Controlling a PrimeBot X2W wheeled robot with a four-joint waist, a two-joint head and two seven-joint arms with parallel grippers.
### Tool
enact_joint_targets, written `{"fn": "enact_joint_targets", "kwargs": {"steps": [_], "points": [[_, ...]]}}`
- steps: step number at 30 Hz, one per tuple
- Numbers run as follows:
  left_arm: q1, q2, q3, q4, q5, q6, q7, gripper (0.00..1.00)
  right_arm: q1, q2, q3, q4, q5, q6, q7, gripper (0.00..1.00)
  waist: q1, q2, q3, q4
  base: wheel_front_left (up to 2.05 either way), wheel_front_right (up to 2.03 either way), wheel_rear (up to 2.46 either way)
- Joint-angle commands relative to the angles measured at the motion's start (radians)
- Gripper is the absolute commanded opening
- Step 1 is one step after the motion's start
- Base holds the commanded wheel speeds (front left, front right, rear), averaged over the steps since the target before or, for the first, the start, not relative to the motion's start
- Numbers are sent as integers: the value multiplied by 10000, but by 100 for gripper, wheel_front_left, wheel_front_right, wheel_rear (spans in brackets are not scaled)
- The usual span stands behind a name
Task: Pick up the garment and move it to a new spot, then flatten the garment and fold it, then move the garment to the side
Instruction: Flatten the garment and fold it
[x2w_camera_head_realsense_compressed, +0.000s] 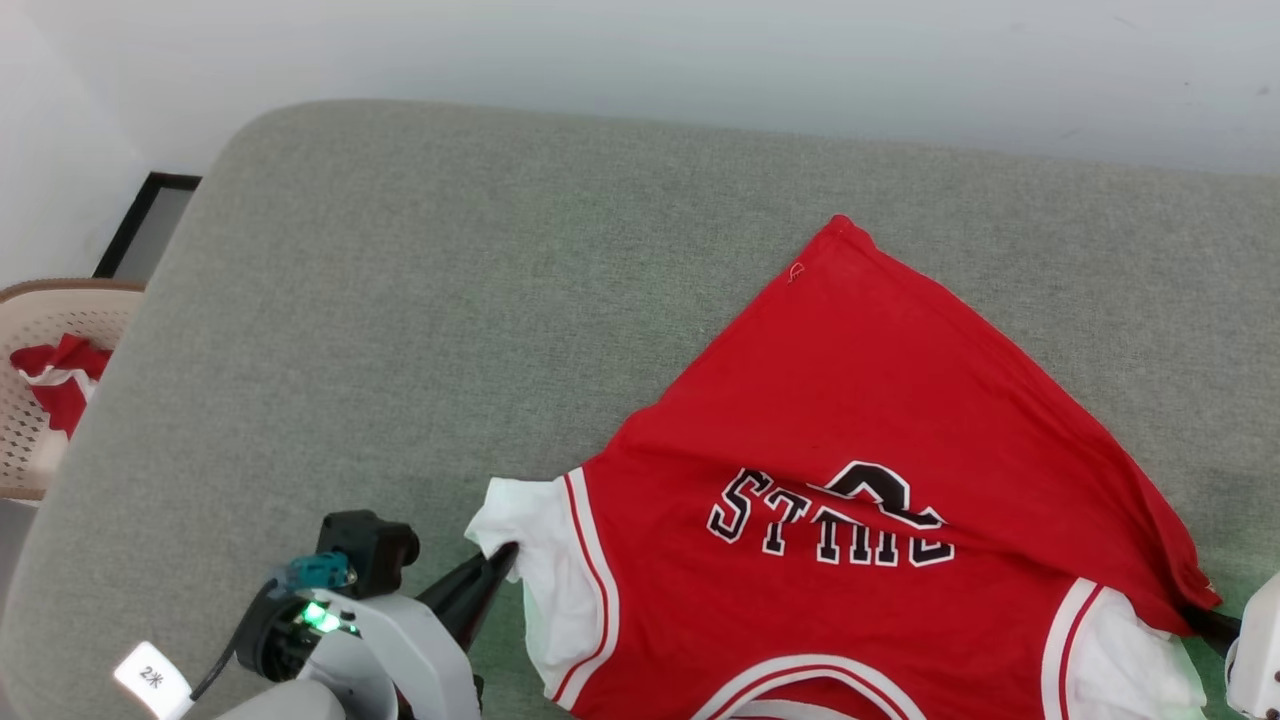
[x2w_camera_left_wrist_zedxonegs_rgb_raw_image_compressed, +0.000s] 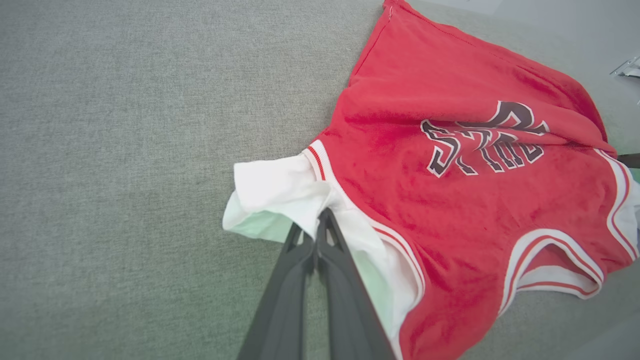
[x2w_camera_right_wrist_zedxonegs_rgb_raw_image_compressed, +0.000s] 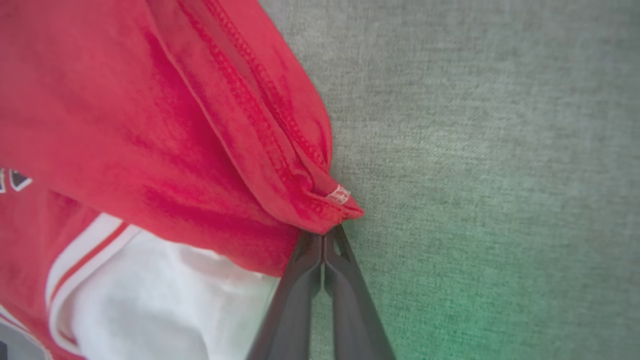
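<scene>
The garment (x2w_camera_head_realsense_compressed: 850, 400), a red jersey with white sleeves and black lettering, lies partly rumpled on the right half of the grey padded surface (x2w_camera_head_realsense_compressed: 400, 300). Its lower hem is folded over toward the lettering. My left gripper (x2w_camera_head_realsense_compressed: 508, 552) is at the lower left, shut on the edge of the white left sleeve (x2w_camera_left_wrist_zedxonegs_rgb_raw_image_compressed: 280, 185); in the left wrist view my left gripper (x2w_camera_left_wrist_zedxonegs_rgb_raw_image_compressed: 322, 216) has its tips pressed together in the sleeve cloth. At the lower right my right gripper (x2w_camera_head_realsense_compressed: 1205, 620) is shut, and in the right wrist view my right gripper (x2w_camera_right_wrist_zedxonegs_rgb_raw_image_compressed: 325, 236) pinches the corner of the red hem (x2w_camera_right_wrist_zedxonegs_rgb_raw_image_compressed: 320, 200).
A beige perforated basket (x2w_camera_head_realsense_compressed: 30, 440) holding red and white cloth (x2w_camera_head_realsense_compressed: 60, 385) stands off the surface's left edge. A black-framed panel (x2w_camera_head_realsense_compressed: 140, 225) leans by the white wall. Bare grey padding stretches left of the jersey and beyond it.
</scene>
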Motion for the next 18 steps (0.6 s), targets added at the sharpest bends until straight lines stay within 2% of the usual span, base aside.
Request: {"fn": "enact_joint_targets", "kwargs": {"steps": [1, 7, 9, 10, 11, 18], "points": [[25, -35, 16, 12, -24, 47, -78, 0, 557, 228, 171, 465, -139, -17, 279, 0, 0, 0, 23, -12, 0, 0, 0], [-3, -102, 2, 53, -14, 38, -91, 0, 366, 398, 143, 1061, -387, -28, 78, 0, 0, 0, 55, -16, 0, 0, 0], [21, -107, 10, 70, -36, 42, -110, 0, 265, 381, 171, 1139, -401, -31, 82, 40, 0, 0, 32, -34, 0, 0, 0], [39, -106, 5, 77, -41, 54, -113, 0, 243, 369, 174, 1134, -389, -31, 134, 80, 0, 0, 14, -41, 0, 0, 0], [64, -104, 3, 78, -45, 65, -120, 0, 216, 347, 182, 1115, -376, -31, 210, 100, 0, 0, -7, -50, 0, 0, 0], [191, -92, 8, -6, -80, 160, -153, 0, 263, 171, -142, 566, -179, -49, 595, 100, 0, 0, -144, -147, 0, 0, 0]]}}
